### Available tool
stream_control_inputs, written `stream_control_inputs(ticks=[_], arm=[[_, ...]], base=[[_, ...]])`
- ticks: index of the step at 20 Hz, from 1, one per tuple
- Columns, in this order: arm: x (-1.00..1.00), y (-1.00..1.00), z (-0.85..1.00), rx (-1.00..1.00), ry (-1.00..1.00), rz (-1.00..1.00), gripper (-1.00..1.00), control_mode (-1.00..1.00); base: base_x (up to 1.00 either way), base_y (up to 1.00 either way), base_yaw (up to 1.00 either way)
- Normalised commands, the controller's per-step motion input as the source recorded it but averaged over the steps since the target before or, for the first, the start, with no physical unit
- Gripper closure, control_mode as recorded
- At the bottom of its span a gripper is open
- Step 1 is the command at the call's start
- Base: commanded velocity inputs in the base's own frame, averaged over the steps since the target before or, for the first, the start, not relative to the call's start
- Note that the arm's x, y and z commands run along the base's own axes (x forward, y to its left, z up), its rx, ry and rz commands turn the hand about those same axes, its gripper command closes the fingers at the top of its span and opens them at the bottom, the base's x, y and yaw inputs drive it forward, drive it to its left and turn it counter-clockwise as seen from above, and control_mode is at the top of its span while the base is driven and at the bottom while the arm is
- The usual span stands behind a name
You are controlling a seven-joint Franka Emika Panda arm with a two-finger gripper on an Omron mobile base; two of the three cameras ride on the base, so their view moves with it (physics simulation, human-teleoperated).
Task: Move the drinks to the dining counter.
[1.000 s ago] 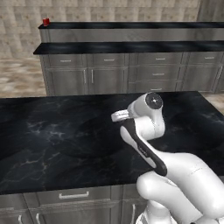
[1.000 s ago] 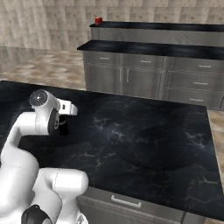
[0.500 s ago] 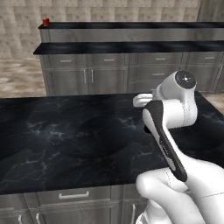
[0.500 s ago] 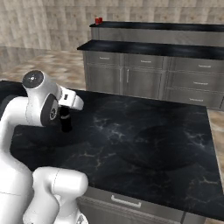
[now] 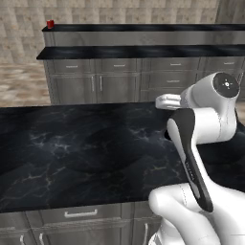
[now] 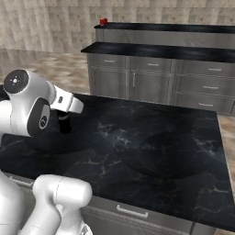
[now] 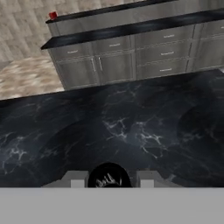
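A small red can (image 5: 50, 23) (image 6: 103, 21) (image 7: 53, 15) stands at the left end of the raised ledge of the dining counter (image 5: 143, 50) (image 6: 160, 49) (image 7: 122, 30). My gripper (image 6: 64, 125) (image 7: 108, 181) is held well above the near black-topped block, pointing forward and down. It is shut on a slim dark bottle (image 7: 108, 175), whose round dark top shows between the finger tips in the hand view. From the right base view the bottle (image 6: 64, 124) is a dark shape under the white hand. The arm's forearm hides it from the left base view.
The near block with the black veined top (image 5: 72, 143) (image 6: 160, 147) lies under the arm. A strip of tiled floor (image 6: 55, 64) separates it from the dining counter's grey drawers and doors (image 5: 100, 86). A stone wall rises behind.
The arm's elbow has risen and swung right in the left base view, carrying the hand and bottle right, up and nearer to the camera. The cameras have stayed put.
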Motion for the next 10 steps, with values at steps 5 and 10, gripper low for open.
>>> stream_control_inputs(ticks=[5,10], arm=[[-0.13,0.05,0.05,0.01,-0.02,0.00,1.00,1.00],[0.00,0.00,0.00,0.00,0.00,0.00,1.00,1.00]], base=[[-0.63,0.44,0.01],[-0.44,1.00,0.04]])
